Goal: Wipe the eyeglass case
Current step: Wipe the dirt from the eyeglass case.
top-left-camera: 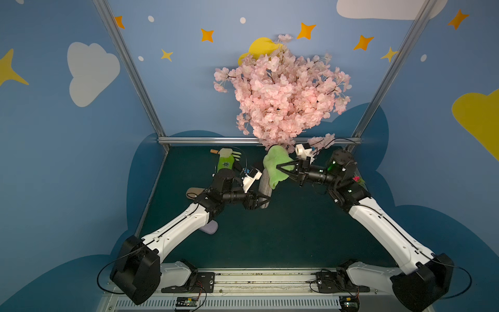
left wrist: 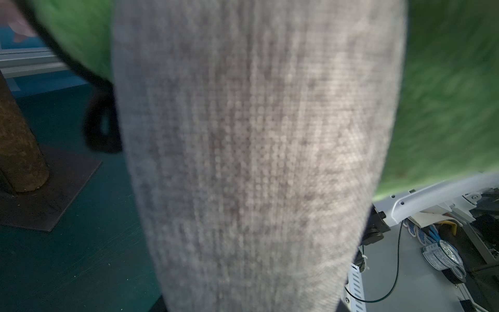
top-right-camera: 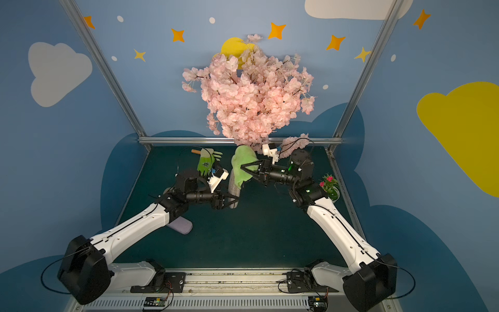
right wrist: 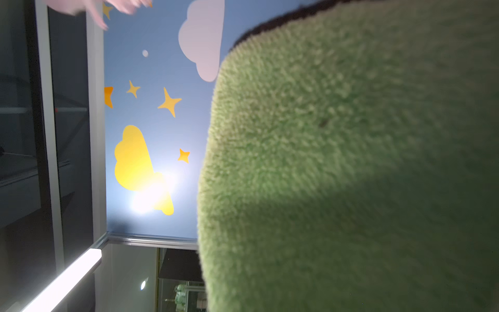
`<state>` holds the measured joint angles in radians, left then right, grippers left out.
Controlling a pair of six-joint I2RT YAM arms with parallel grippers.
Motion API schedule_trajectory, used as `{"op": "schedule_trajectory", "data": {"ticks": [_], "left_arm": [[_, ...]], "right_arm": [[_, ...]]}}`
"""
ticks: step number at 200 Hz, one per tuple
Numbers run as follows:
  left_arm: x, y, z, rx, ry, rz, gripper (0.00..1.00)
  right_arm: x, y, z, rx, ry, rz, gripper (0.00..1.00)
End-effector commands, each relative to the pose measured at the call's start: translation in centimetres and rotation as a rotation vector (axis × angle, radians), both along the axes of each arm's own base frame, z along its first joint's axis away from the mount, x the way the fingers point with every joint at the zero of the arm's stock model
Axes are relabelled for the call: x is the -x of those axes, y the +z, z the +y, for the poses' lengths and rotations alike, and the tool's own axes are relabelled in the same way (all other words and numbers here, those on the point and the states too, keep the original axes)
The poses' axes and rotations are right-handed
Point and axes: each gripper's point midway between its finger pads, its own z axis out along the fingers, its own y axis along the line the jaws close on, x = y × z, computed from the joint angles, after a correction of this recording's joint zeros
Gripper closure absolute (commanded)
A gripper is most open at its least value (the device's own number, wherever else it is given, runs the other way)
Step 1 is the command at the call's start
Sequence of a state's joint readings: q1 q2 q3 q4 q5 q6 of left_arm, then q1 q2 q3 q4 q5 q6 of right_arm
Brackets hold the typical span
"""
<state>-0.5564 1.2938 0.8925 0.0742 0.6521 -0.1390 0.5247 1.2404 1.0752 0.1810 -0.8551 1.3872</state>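
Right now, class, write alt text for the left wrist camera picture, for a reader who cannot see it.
A grey woven eyeglass case fills the middle of the picture, close and blurred, with a green cloth showing past both its sides. Beyond it lie the dark teal table and a brown trunk standing on a flat dark base plate.

Enclosure walls (top-left-camera: 189,81): blue, with white cloud (top-left-camera: 91,73), yellow cloud (top-left-camera: 480,118) and orange star (top-left-camera: 306,30) decals; dark blue cloud shapes along the base. Aluminium posts (top-left-camera: 131,70) stand at both far corners of the surface (top-left-camera: 270,229), joined by a crossbar (top-left-camera: 210,140) along the far edge. The surface is dark green and matt. A pink blossom tree (top-left-camera: 283,91) stands at the far edge; its brown trunk (left wrist: 19,140) rises from a dark square plate (left wrist: 54,194). A metal rail (top-left-camera: 256,278) runs along the near edge. A lit strip lamp (right wrist: 59,281) shows outside the enclosure, and there is bright glare (right wrist: 145,200) on one wall.
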Motion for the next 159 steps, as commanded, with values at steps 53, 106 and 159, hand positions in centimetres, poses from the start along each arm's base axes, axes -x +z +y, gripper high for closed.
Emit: {"op": "schedule_trajectory", "data": {"ticks": [53, 106, 159], "left_arm": [[1.1, 2.3, -0.1, 0.015, -0.045, -0.082, 0.97], [1.8, -2.6, 1.0, -0.262, -0.067, -0.121, 0.97], [1.5, -4.8, 0.9, -0.392, -0.086, -0.154, 0.97]], "right_arm": [[-2.2, -15.3, -4.6, 0.382, -0.071, 0.216, 1.0], [-0.8, -8.5, -7.2, 0.745, -0.037, -0.144, 1.0], [4.6, -3.2, 0.0, 0.442, 0.15, -0.179, 1.0]]}}
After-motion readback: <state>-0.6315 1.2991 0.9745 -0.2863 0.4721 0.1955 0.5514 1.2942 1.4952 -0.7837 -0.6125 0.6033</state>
